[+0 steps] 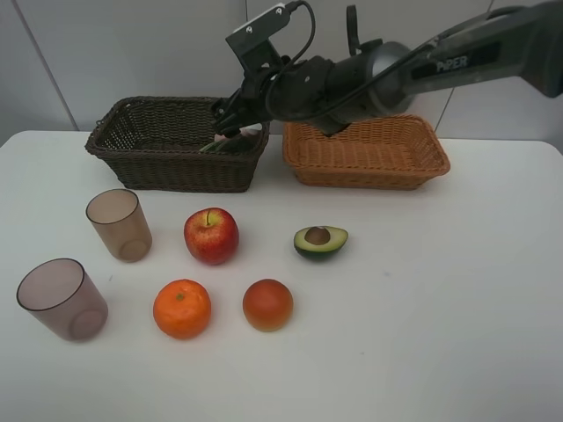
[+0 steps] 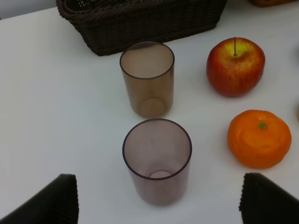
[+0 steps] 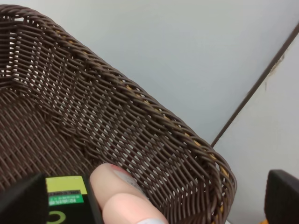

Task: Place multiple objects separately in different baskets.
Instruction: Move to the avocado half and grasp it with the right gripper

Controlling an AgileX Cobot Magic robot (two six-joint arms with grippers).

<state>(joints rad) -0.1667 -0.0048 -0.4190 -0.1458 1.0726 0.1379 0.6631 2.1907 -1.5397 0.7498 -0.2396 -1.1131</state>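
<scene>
My right arm reaches across the middle, and its gripper (image 1: 227,119) hangs open over the right end of the dark brown basket (image 1: 167,171). In the right wrist view a pink spray bottle (image 3: 125,196) and a dark bottle with a green label (image 3: 63,196) lie inside that basket (image 3: 140,121), between wide-apart fingers (image 3: 282,196). On the table stand two brownish cups (image 1: 119,224) (image 1: 62,299), with a red apple (image 1: 211,236), an orange (image 1: 182,309), a round reddish fruit (image 1: 267,304) and a halved avocado (image 1: 320,241). My left gripper (image 2: 159,191) is open, high above the table.
The light tan basket (image 1: 369,167) stands to the right of the dark one and holds nothing that I can see. White table stretches to the right of the avocado. A grey wall rises right behind both baskets.
</scene>
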